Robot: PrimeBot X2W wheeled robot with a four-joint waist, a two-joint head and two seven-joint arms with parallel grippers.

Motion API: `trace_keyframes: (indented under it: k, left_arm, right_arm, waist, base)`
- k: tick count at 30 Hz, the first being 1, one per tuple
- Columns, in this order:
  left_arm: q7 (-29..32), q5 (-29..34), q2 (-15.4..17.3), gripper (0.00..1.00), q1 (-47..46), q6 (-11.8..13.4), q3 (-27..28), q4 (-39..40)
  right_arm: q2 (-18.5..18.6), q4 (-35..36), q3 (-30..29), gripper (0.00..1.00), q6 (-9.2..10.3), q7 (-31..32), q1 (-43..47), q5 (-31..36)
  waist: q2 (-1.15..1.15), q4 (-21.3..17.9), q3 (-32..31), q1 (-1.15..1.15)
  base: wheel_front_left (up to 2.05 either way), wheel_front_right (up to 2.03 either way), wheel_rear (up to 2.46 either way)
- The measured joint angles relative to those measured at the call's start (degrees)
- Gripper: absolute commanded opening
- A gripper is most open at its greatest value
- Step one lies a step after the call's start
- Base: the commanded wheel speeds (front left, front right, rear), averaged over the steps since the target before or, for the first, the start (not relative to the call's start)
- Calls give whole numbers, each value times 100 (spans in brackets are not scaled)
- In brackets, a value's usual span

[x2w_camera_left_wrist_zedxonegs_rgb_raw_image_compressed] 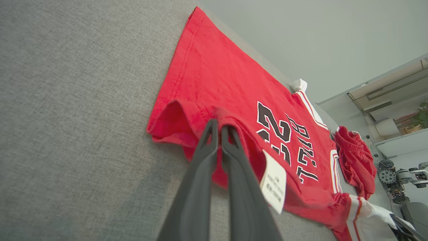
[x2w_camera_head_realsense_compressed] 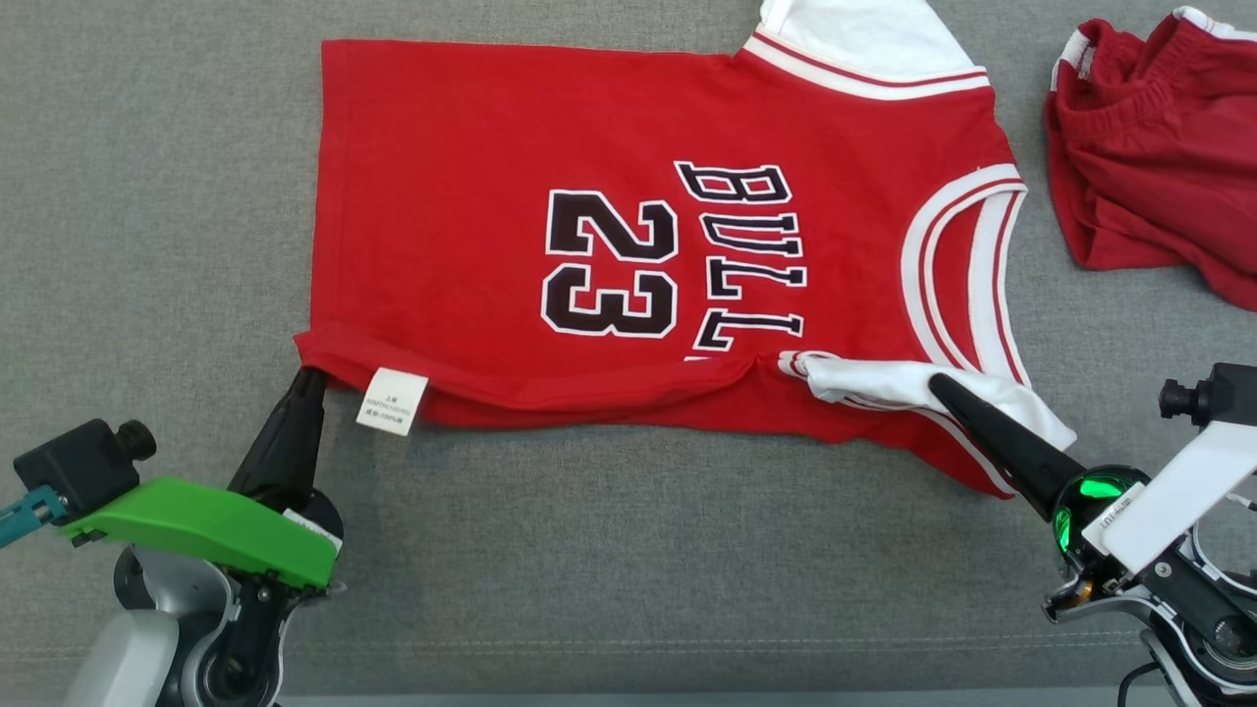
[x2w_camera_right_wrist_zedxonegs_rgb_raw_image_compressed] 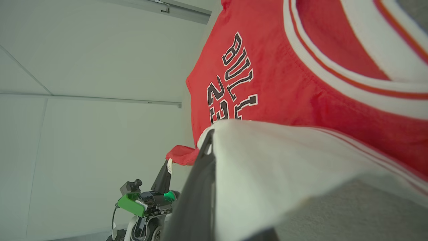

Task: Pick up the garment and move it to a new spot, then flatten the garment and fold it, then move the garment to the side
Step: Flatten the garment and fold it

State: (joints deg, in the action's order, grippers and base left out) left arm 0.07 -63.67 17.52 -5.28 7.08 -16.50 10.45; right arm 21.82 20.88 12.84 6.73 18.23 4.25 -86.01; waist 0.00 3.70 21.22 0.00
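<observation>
Nearby, red shorts (x2w_camera_head_realsense_compressed: 1149, 177) beside jersey (x2w_camera_head_realsense_compressed: 471, 226), hem (x2w_camera_head_realsense_compressed: 329, 346) pinched by left gripper (x2w_camera_head_realsense_compressed: 312, 375), sleeve (x2w_camera_head_realsense_compressed: 874, 381) by right gripper (x2w_camera_head_realsense_compressed: 938, 385).

1. A grey woven-fabric tabletop (x2w_camera_head_realsense_compressed: 157, 196) carries everything. A stitched seam (x2w_camera_head_realsense_compressed: 687, 646) crosses it nearer the robot than either pincer's tips.
2. A red jersey (x2w_camera_head_realsense_compressed: 471, 147) numbered 23 lies spread on the cloth, beyond and between the left pincer (x2w_camera_head_realsense_compressed: 312, 378) and the right pincer (x2w_camera_head_realsense_compressed: 938, 385). Its near edge is rumpled. The left pincer clamps the hem corner just beside the white care label (x2w_camera_head_realsense_compressed: 392, 401), and the right pincer clamps the white sleeve (x2w_camera_head_realsense_compressed: 884, 383).
3. Crumpled red shorts (x2w_camera_head_realsense_compressed: 1149, 177) with white trim lie beyond the right pincer and to its right, apart from the jersey.
</observation>
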Motion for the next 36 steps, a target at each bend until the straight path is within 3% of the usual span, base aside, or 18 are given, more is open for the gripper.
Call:
trace_keyframes:
  k: [19, 36]
  left_arm:
    - [359, 93, -102, 0, -576, 0, 67, -361]
    - [594, 176, -380, 1, -967, 1, -22, -971]
  right_arm:
    - [68, -204, 21, 0, 51, 209, -567, 169]
    - [58, -687, 47, 0, 52, 299, -973, 401]
  waist:
    - [0, 45, 218, 0]
    - [0, 58, 421, 0]
  base:
    - [0, 0, 0]
    - [0, 0, 0]
